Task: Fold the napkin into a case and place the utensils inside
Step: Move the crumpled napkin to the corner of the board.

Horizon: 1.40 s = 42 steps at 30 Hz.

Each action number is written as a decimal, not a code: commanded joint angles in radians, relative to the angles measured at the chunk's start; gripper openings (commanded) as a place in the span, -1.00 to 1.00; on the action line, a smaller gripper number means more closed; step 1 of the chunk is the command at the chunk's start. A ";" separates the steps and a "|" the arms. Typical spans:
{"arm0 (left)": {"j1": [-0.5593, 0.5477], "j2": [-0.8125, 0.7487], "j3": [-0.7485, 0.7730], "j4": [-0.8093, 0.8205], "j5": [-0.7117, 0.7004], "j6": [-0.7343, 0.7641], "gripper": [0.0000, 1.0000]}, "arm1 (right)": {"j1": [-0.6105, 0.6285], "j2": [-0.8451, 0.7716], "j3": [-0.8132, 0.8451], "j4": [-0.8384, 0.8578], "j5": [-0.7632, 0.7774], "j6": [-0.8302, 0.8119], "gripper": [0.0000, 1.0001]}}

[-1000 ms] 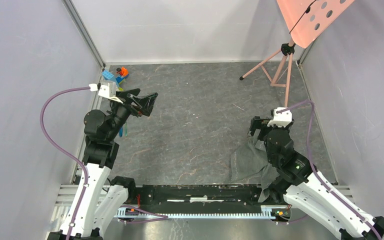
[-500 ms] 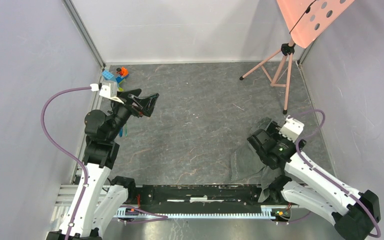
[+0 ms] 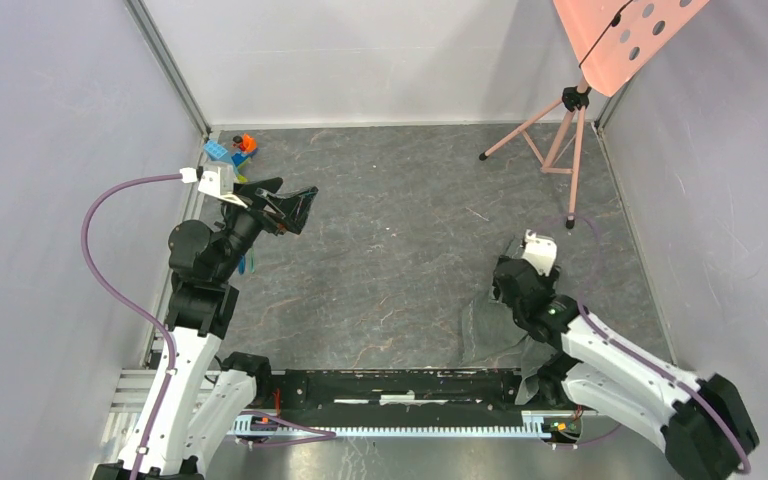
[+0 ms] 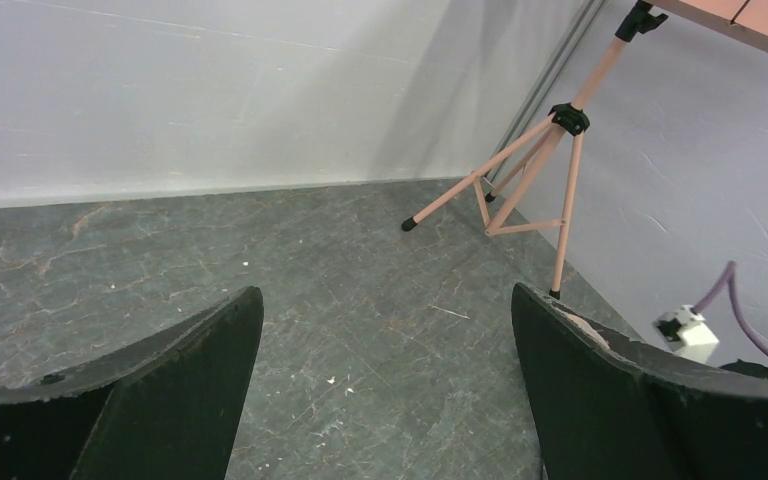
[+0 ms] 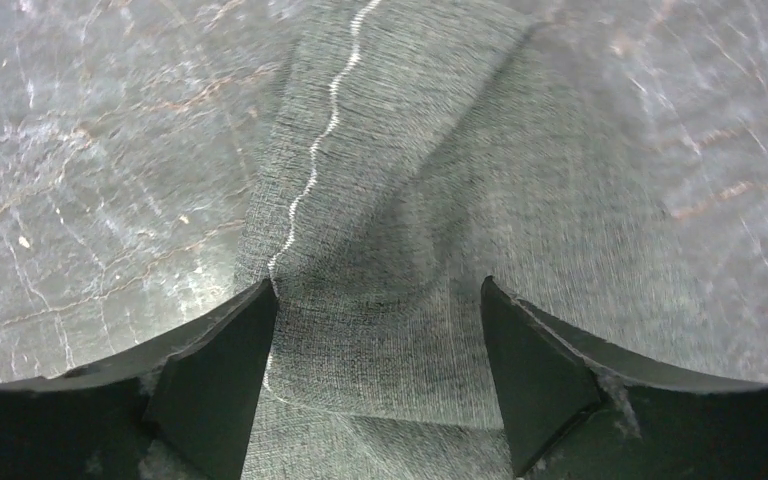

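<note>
Left gripper (image 3: 295,203) raised over the surface (image 3: 400,230) at about 10 o'clock, well apart from the cloth. Fingers (image 4: 160,390) spread wide, nothing between them, aimed toward 2 o'clock at the pink tripod (image 3: 558,135) in the far corner.

Right gripper (image 3: 505,285) down at 4 o'clock, directly over the napkin (image 3: 482,325). Fingers (image 5: 210,370) likewise wide apart, one at each side of a raised crease in the cloth; cannot tell whether the tips touch it.

Napkin rumpled and partly doubled over itself, lying near the front edge at about 5 o'clock, partly hidden under the right arm. Pale stitched line (image 5: 310,160) wandering along one flap.

Blue and orange toy blocks (image 3: 232,150) at 11 o'clock by the corner post, well apart from the napkin.
</note>
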 commanded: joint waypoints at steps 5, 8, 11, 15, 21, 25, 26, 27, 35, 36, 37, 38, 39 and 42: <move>-0.007 0.003 0.027 0.034 0.004 -0.010 1.00 | -0.002 0.219 0.087 0.273 -0.155 -0.276 0.05; -0.008 0.004 0.026 0.034 0.002 -0.011 1.00 | -0.002 0.328 0.104 0.406 -0.323 -0.389 0.04; -0.007 0.003 0.026 0.036 0.003 -0.011 1.00 | 0.001 0.464 0.145 0.572 -0.559 -0.457 0.09; -0.007 -0.004 0.023 0.036 -0.008 0.000 1.00 | 0.097 0.689 0.359 0.624 -0.771 -0.469 0.13; -0.007 -0.036 0.010 0.032 -0.052 0.028 1.00 | 0.299 0.787 0.751 0.443 -0.702 -0.452 0.31; -0.007 -0.038 0.009 0.025 -0.068 0.032 1.00 | 0.300 0.697 0.750 0.292 -0.550 -0.399 0.46; -0.007 -0.033 0.010 0.026 -0.066 0.026 1.00 | 0.300 0.668 0.724 0.254 -0.503 -0.391 0.48; -0.007 -0.026 0.011 0.027 -0.061 0.018 1.00 | 0.299 0.627 0.695 0.217 -0.467 -0.379 0.48; -0.006 0.057 0.026 0.062 0.027 -0.099 1.00 | 0.237 0.208 0.283 -0.034 -0.230 -0.130 0.57; -0.006 0.077 0.032 0.063 0.044 -0.115 1.00 | 0.228 0.155 0.243 -0.069 -0.192 -0.088 0.63; -0.005 0.093 0.037 0.065 0.068 -0.128 1.00 | 0.216 0.104 0.213 -0.102 -0.165 -0.054 0.71; -0.005 0.109 0.039 0.075 0.088 -0.143 1.00 | 0.199 0.063 0.170 -0.108 -0.155 -0.028 0.75; -0.004 0.122 0.043 0.080 0.104 -0.152 1.00 | 0.175 0.018 0.134 -0.090 -0.165 -0.021 0.78; -0.003 0.137 0.043 0.079 0.110 -0.154 1.00 | 0.067 -0.044 0.009 0.082 -0.309 -0.115 0.78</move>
